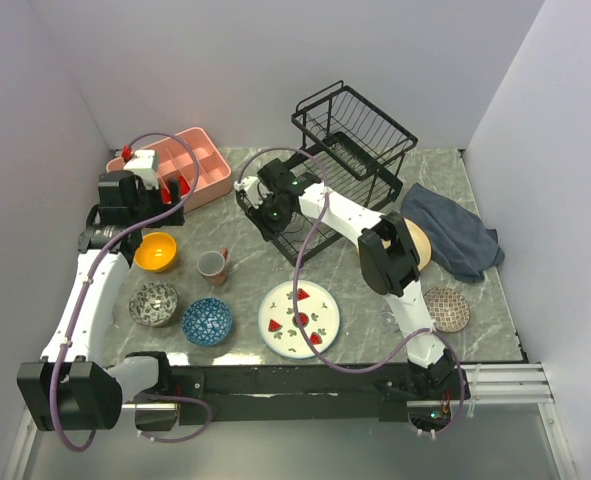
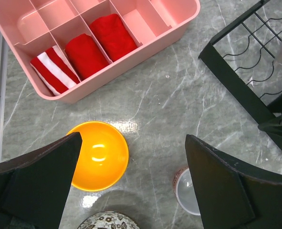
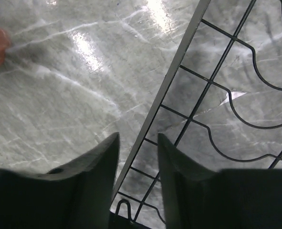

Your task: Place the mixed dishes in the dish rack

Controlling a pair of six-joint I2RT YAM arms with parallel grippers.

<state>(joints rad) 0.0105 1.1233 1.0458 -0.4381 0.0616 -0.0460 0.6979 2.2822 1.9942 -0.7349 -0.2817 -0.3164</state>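
Watermelon-slice plate (image 1: 299,318), blue bowl (image 1: 207,321), grey bowl (image 1: 153,304), brown bowl (image 1: 445,309) lying on bench (image 1: 240,295), nearest row. Terracotta cup (image 1: 212,265), orange bowl (image 1: 155,251) sitting behind; left pincer (image 2: 133,143) hanging above them, spread wide, holding nothing. Right pincer (image 3: 138,138) half-open, straddling near rim of dish rack (image 1: 350,150), apparently not clamping. Step judged: seizing rack to reposition; loading not begun. Next move calling for closing squarely on rim wire.

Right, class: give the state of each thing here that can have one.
left gripper, open above the orange bowl.
right gripper, open, astride a rim wire of the dish rack.
orange bowl, upright, empty.
terracotta cup, upright, empty.
watermelon plate, lying flat, unracked.
dish rack, no dishes seen inside.
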